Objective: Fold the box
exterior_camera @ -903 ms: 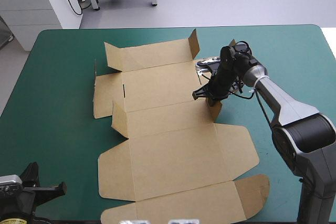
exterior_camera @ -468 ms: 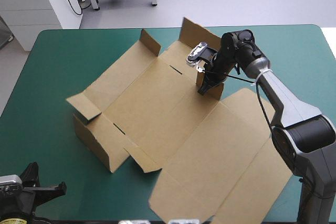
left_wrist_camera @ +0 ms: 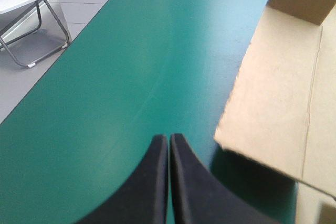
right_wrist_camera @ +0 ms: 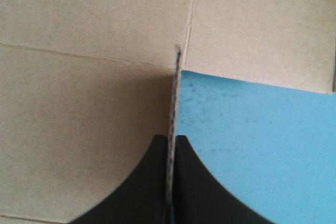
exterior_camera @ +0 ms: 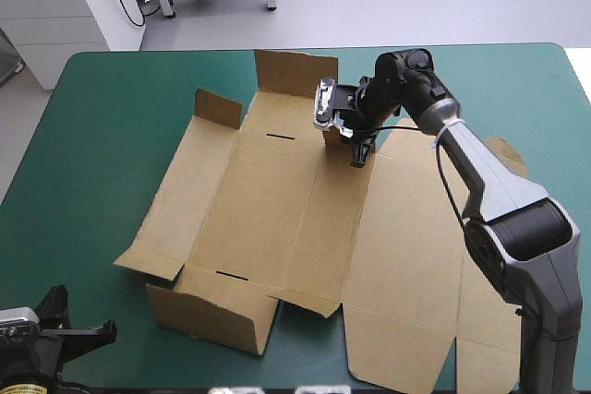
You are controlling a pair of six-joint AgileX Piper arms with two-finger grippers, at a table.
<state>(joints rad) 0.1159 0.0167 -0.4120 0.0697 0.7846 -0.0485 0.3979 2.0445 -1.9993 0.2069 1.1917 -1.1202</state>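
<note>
The brown box lies as an open cut sheet across the middle of the teal-green table. Flaps stand up at its far end and a short wall stands at its near-left corner. My right gripper is over the far part of the sheet, shut on a small upright flap. In the right wrist view that flap's edge runs up from between the pinched fingers. My left gripper rests at the near-left corner, shut and holding nothing. The box's left panel lies beside and ahead of it.
Bare teal-green cover stretches left of the box up to the far-left corner. The lid panel reaches toward the table's right and near edges. A strip of cover stays bare at the far right.
The whole sheet has swung about a quarter turn counterclockwise around the held flap, so the lid went from the near edge to the right side. My right gripper shifted slightly far-left. Left arm still.
</note>
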